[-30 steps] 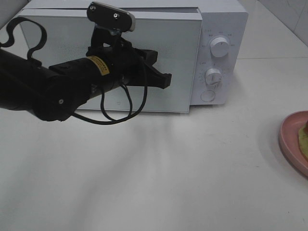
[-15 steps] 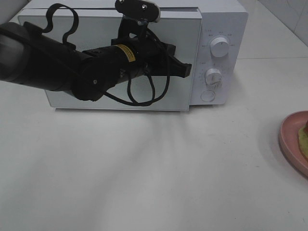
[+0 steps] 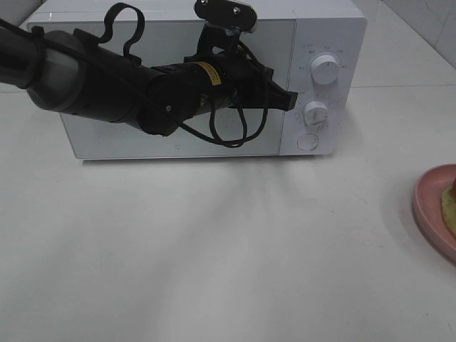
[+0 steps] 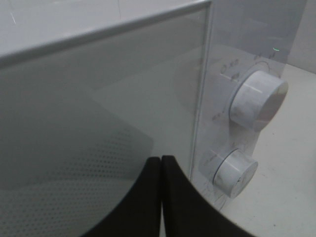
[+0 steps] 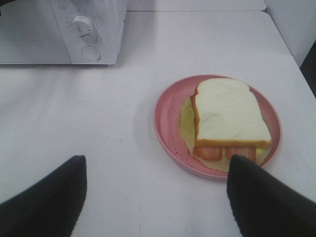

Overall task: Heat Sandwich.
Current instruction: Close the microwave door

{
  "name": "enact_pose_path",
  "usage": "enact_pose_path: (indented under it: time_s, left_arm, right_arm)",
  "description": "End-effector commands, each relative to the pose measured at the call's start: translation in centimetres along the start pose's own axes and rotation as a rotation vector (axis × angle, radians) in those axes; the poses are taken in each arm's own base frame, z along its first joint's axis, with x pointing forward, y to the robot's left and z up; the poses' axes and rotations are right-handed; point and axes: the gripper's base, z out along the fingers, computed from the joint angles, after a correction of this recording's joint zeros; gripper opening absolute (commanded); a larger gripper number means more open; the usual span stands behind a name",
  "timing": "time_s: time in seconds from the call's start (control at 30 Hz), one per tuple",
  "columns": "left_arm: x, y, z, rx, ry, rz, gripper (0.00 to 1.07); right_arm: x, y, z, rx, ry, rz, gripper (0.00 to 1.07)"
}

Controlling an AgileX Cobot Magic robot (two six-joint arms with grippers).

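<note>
Exterior high view: left gripper [image 3: 291, 100] extended across white microwave [image 3: 324, 28], fingertips pressed together at right edge of closed door [image 3: 107, 139], level with lower knob [image 3: 315, 113]; pink plate [image 3: 427, 206] cut off at right edge of white table [image 3: 214, 249]. Left wrist view: fingers [image 4: 148, 197] closed flush, nothing between them, tips at door seam beside the two knobs. Right wrist view: right gripper [image 5: 155, 197] spread wide, empty, above table; sandwich [image 5: 228, 121] lying on pink plate, red filling protruding at near side, well apart from microwave.
</note>
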Motion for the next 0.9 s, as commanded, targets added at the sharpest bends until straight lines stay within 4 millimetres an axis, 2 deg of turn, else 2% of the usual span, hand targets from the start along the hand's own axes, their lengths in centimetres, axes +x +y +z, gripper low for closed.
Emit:
enact_pose_path:
  time_s: [0.03,0.37,0.67,0.9]
  left_arm:
    - [-1.0,2.6,0.5,-0.080,-0.069,-0.091,0.00]
    - [-1.0,2.6,0.5,-0.077,-0.070,-0.085,0.00]
    - [-1.4,1.6,0.2,-0.049,-0.070,-0.059,0.00]
    - [-1.1,0.2,-1.8,-0.021,-0.038,-0.049,0.00]
  right_arm:
    - [0.2,0.0,-0.2,0.006,-0.029,-0.003,0.76]
    - [0.2,0.0,-0.2,0.006,-0.029,-0.003,0.76]
    - [0.2,0.0,-0.2,0.006,-0.029,-0.003,0.76]
    - [0.2,0.0,-0.2,0.006,-0.029,-0.003,0.76]
